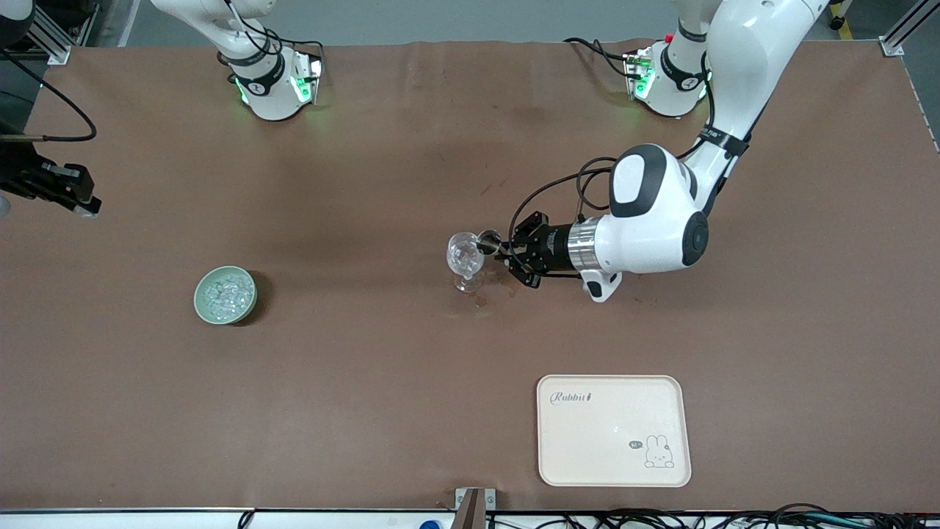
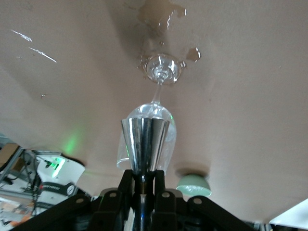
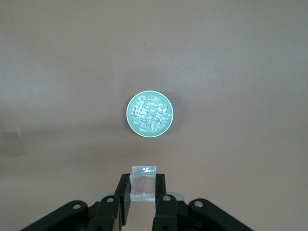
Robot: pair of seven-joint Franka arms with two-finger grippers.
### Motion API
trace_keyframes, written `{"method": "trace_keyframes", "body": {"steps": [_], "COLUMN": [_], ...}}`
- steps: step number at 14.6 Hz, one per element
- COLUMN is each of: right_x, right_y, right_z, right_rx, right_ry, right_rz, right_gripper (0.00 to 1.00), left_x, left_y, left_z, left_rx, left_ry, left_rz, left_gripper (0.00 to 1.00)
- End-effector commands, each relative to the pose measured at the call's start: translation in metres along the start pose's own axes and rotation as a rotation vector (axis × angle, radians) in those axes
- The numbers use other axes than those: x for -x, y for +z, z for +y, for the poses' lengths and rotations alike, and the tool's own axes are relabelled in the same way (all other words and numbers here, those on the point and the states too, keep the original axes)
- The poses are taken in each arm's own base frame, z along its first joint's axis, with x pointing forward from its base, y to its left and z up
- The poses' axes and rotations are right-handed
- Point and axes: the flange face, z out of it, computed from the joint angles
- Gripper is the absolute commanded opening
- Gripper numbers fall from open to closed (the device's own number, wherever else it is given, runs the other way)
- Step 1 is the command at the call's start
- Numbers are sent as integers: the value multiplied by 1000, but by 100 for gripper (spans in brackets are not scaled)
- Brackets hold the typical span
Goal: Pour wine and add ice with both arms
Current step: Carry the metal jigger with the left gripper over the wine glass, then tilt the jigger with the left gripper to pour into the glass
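A clear stemmed glass (image 1: 464,258) stands upright mid-table; its foot shows in the left wrist view (image 2: 162,69). My left gripper (image 1: 507,250) is shut on a small silver metal cup (image 1: 488,239), tipped sideways with its mouth at the top of the glass; the cup also shows in the left wrist view (image 2: 144,142) between my left gripper (image 2: 143,175) jaws. My right gripper (image 1: 82,206) is up near the right arm's end of the table. In the right wrist view my right gripper (image 3: 143,182) is shut on a clear ice cube (image 3: 143,185). More ice (image 3: 149,113) fills the pale green bowl (image 1: 202,300).
A cream tray (image 1: 613,430) with a rabbit print lies near the front edge, toward the left arm's end. Wet stains (image 1: 482,300) mark the brown mat (image 1: 367,411) around the glass's foot. The green bowl also shows in the left wrist view (image 2: 193,185).
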Motion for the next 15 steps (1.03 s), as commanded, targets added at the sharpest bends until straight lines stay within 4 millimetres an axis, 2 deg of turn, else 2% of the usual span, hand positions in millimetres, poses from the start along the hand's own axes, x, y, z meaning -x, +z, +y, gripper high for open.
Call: {"method": "trace_keyframes", "body": {"steps": [1,4,6,9,11,15], "right_x": [5,4,4,4,4,5], "right_y": [-1,-2,-1,-1,-2,-1], "right_z": [-1,-2,-2,-3,-2,-2], "right_rx": [-3,-3,-3,-4,-3,-4], "right_ry": [1,-1,-1,-2,-1,-1], "right_rz": [9,15,13,10,13,10], "right_gripper": [9,9,9,9,9,9], "left_x": [17,25,36,42,50,52], "left_y": [2,4,17,19,28,30], "left_z": [-11,-12,-20,-21,-27,-29], "left_rx": [25,37,29,51,46,51], "left_ry": [-13,-35,-24,-38,-34,-50], "left_rz": [68,121,161,228,248,262], "left_gripper": [1,1,1,1,1,1]}}
